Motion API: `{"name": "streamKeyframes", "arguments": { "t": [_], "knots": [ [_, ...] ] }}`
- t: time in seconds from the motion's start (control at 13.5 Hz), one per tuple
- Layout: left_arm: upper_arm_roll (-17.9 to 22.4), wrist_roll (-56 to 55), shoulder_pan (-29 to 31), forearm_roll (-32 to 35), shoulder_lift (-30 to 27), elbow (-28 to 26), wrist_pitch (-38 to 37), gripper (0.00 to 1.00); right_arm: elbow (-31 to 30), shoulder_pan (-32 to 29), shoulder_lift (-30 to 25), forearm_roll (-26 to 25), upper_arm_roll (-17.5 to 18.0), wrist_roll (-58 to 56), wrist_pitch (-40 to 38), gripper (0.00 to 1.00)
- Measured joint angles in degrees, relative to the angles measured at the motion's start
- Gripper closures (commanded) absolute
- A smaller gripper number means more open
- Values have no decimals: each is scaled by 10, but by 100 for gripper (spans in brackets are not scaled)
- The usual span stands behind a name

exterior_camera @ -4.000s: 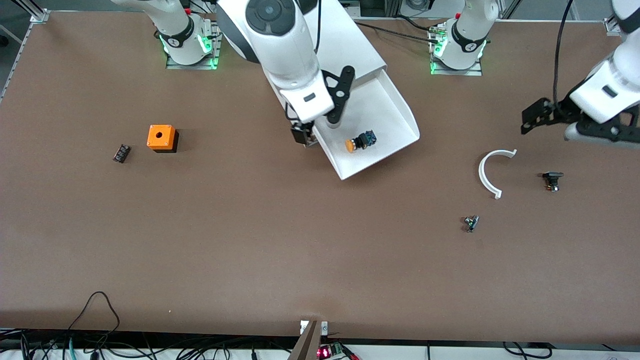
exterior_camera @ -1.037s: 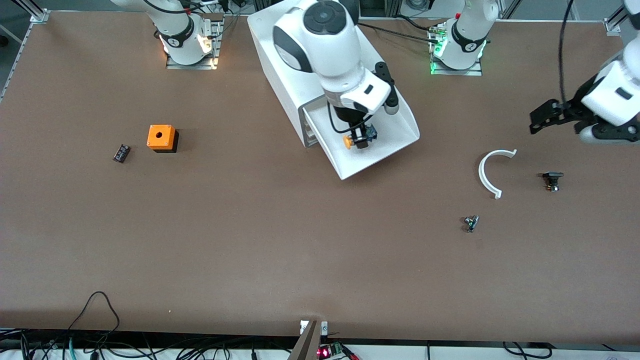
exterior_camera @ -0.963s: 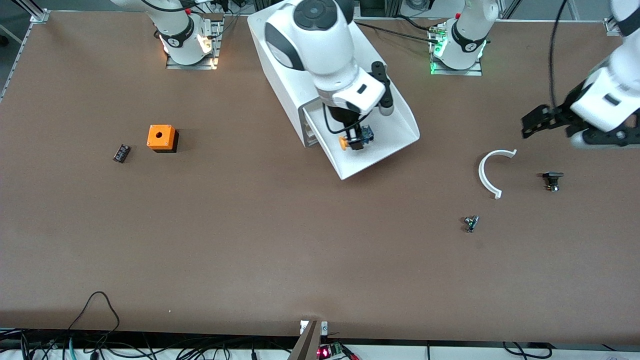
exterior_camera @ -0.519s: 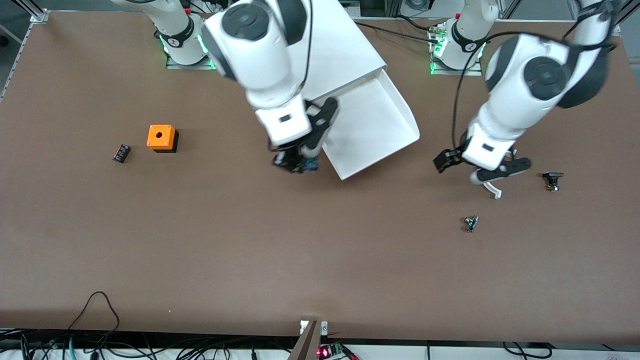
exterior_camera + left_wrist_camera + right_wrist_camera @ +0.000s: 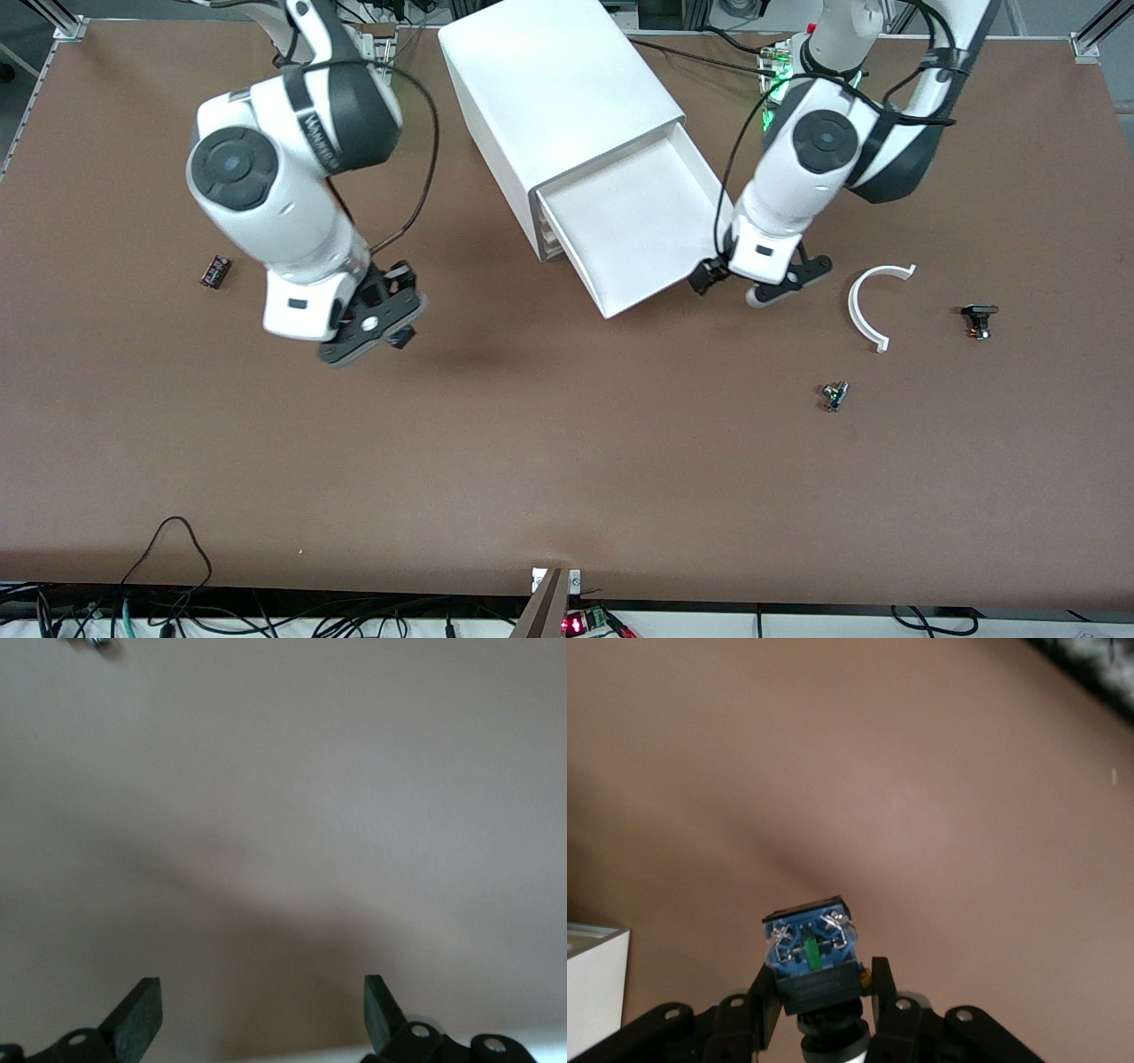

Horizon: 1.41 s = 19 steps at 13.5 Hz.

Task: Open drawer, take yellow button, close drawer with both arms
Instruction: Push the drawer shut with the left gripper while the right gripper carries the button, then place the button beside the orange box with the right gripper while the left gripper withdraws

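The drawer (image 5: pixel 633 221), the top one of the white cabinet (image 5: pixel 558 84), stands pulled out and empty. My right gripper (image 5: pixel 392 335) is shut on the button (image 5: pixel 404 338) and holds it over bare table, toward the right arm's end from the drawer. In the right wrist view the button (image 5: pixel 808 950) sits between the fingers with its blue-and-black body outward, and the gripper (image 5: pixel 819 992) is closed on it. My left gripper (image 5: pixel 709 276) is open and empty at the drawer's front corner. The left wrist view shows it (image 5: pixel 261 1019) with jaws wide apart over brown table.
A white curved piece (image 5: pixel 873 301) and two small black parts (image 5: pixel 978 319) (image 5: pixel 834 395) lie toward the left arm's end. Another black part (image 5: pixel 214 271) lies toward the right arm's end. The right arm covers the spot where the orange box stood.
My right gripper closed on the button in the drawer, lifted it out and carried it toward the right arm's end. My left arm swung in from the table's end to the drawer's front corner.
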Motion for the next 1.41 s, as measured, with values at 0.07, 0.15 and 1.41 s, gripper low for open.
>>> {"name": "streamKeyframes", "arguments": {
  "t": [0.07,0.15,1.41],
  "knots": [
    [-15,-5,0,0,0,-5,0,0,-24,-18,-4,-1,0,16,0,74],
    [-32,-6,0,0,-1,-9,0,0,-49,-38,-8,-2,0,20,4,74],
    [-196,-10,6,0,-25,-63,0,0,-474,-191,-55,-3,3,-139,464,73]
  ]
}}
